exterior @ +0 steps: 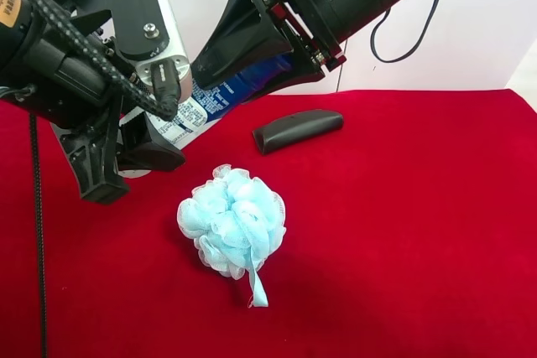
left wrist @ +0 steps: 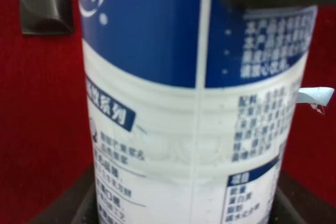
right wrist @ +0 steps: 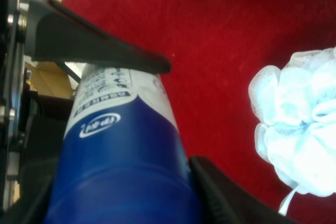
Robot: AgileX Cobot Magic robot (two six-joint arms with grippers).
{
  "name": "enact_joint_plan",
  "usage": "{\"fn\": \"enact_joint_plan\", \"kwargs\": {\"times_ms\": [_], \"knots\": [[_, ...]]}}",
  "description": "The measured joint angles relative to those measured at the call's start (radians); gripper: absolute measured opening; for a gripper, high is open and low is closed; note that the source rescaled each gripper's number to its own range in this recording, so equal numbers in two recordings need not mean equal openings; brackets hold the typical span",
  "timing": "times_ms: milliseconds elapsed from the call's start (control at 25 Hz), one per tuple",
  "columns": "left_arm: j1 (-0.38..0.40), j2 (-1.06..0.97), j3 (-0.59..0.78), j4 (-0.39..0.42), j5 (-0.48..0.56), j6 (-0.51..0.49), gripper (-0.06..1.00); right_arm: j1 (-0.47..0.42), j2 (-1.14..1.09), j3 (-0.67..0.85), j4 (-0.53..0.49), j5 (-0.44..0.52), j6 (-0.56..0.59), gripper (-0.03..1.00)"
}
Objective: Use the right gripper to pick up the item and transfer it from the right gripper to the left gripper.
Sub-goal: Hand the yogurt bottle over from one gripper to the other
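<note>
The item (exterior: 226,94), a bottle with a blue upper label and a white printed lower body, hangs tilted above the red cloth between both arms. At the exterior high view's right, the all-black right gripper (exterior: 220,83) is shut on its blue part; the right wrist view shows its fingers (right wrist: 131,59) on either side of the bottle (right wrist: 121,156). At that view's left, the left gripper (exterior: 126,165), with the white box and braided cable, is shut on the white lower end. In the left wrist view the bottle (left wrist: 189,103) fills the frame, dark pads (left wrist: 79,205) against its sides. The cap is hidden.
A light-blue mesh loofah (exterior: 232,222) lies on the red cloth (exterior: 419,232) below the arms, also seen in the right wrist view (right wrist: 299,124). A dark oblong case (exterior: 298,130) lies behind it. A white wall stands at the back.
</note>
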Motion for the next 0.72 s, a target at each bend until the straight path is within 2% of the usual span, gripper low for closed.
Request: {"fn": "enact_joint_plan", "kwargs": {"times_ms": [320,360,400,440,480,560,720], "knots": [[0.000,0.000,0.000,0.000,0.000,0.000,0.06,0.000,0.000,0.000,0.000,0.000,0.000,0.01],[0.000,0.000,0.000,0.000,0.001,0.000,0.06,0.000,0.000,0.000,0.000,-0.002,0.000,0.05],[0.000,0.002,0.000,0.000,0.005,0.000,0.06,0.000,0.000,0.000,0.001,-0.010,0.000,0.20],[0.000,0.003,0.000,0.000,0.006,0.000,0.06,0.000,0.000,0.000,0.000,-0.019,0.000,0.43],[0.000,0.003,0.000,0.000,0.006,0.000,0.06,0.000,0.000,0.000,-0.015,-0.028,0.000,0.78],[0.000,0.003,0.000,0.000,0.006,0.000,0.06,0.000,0.000,0.000,-0.027,-0.035,0.000,0.92],[0.000,0.003,0.000,0.000,0.006,0.000,0.06,0.000,0.000,0.000,-0.036,-0.035,0.000,0.99]]}}
